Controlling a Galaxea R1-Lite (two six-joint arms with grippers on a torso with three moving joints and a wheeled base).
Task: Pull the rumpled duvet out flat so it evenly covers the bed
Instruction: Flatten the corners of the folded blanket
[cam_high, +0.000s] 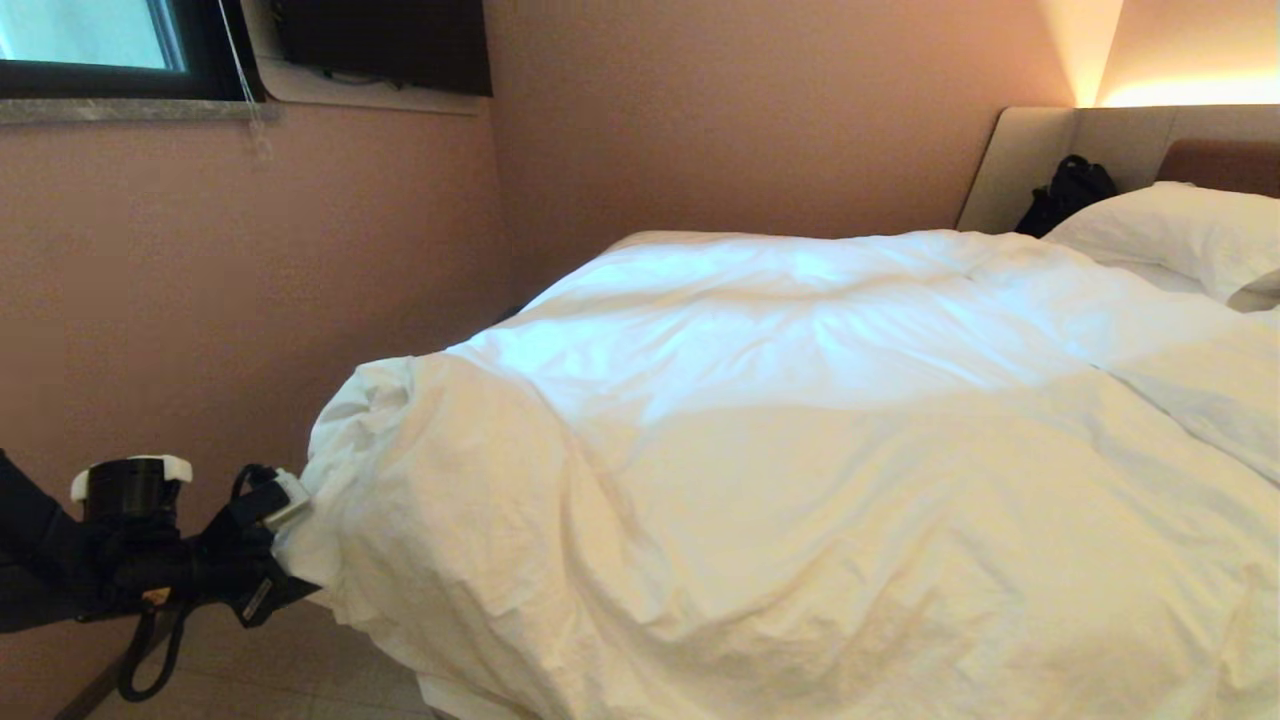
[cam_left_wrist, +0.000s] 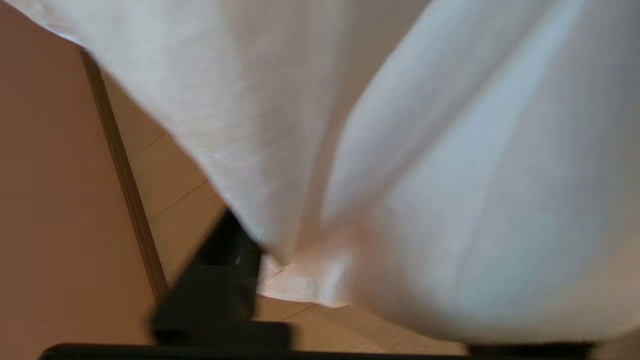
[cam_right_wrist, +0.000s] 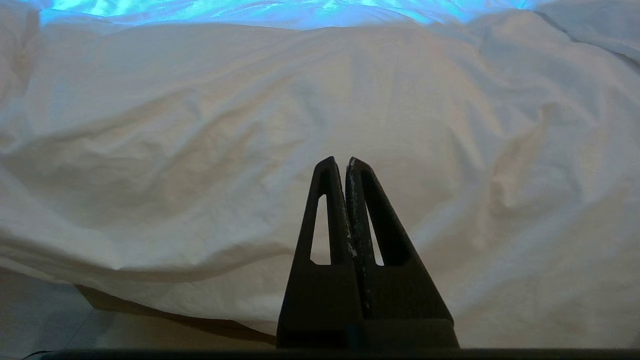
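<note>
Left gripper (cam_high: 285, 520) jaws seemingly pinching duvet (cam_high: 800, 450)

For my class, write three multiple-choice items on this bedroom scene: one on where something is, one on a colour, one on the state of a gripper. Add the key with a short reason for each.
1. Where is the left gripper?
A. at the duvet's corner hanging off the bed's near left side
B. on the pillow
C. at the window

2. What colour is the bag by the headboard?
A. red
B. black
C. white

3. How do the right gripper's fingers stand?
A. spread wide
B. pressed together, holding nothing
C. clamped on a pillow

Key: A, the head view shows it against the duvet's corner; B, the bag is dark against the beige headboard; B, the right wrist view shows the fingers touching above the duvet.
</note>
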